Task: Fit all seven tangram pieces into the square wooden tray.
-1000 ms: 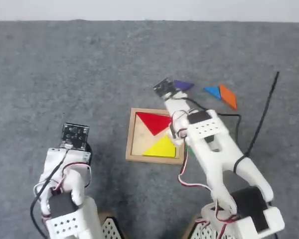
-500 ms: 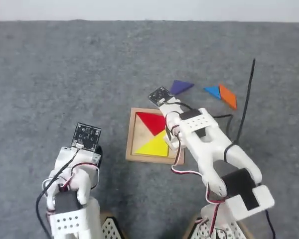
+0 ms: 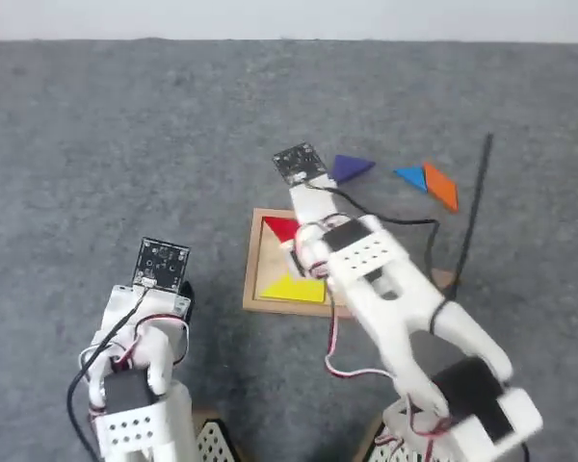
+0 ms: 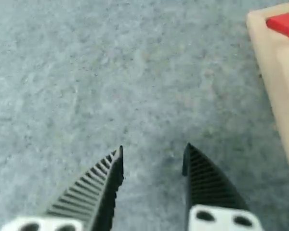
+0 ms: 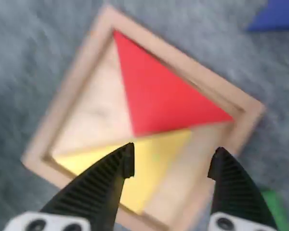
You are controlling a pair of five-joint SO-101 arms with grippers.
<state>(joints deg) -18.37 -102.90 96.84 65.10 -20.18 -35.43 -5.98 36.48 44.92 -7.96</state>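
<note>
The square wooden tray (image 3: pixel 251 281) lies mid-table with a red triangle (image 3: pixel 278 229) and a yellow triangle (image 3: pixel 287 288) in it. My right arm (image 3: pixel 366 262) stretches over the tray's right half. In the right wrist view my right gripper (image 5: pixel 176 154) hangs open above the tray (image 5: pixel 70 89), over the seam between the red piece (image 5: pixel 159 91) and the yellow piece (image 5: pixel 135 173). A green piece (image 5: pixel 274 204) lies just outside the tray. My left gripper (image 4: pixel 154 149) is open over bare carpet, left of the tray's corner (image 4: pixel 273 86).
Beyond the tray lie a purple triangle (image 3: pixel 352 166), a blue triangle (image 3: pixel 410 175) and an orange piece (image 3: pixel 442 186). A black cable (image 3: pixel 477 207) runs along the right arm. My left arm (image 3: pixel 140 332) stands at the lower left on grey carpet.
My right arm has swung left from the tray's right edge to above its middle, covering more of the pieces. My left arm shifted a little forward and right.
</note>
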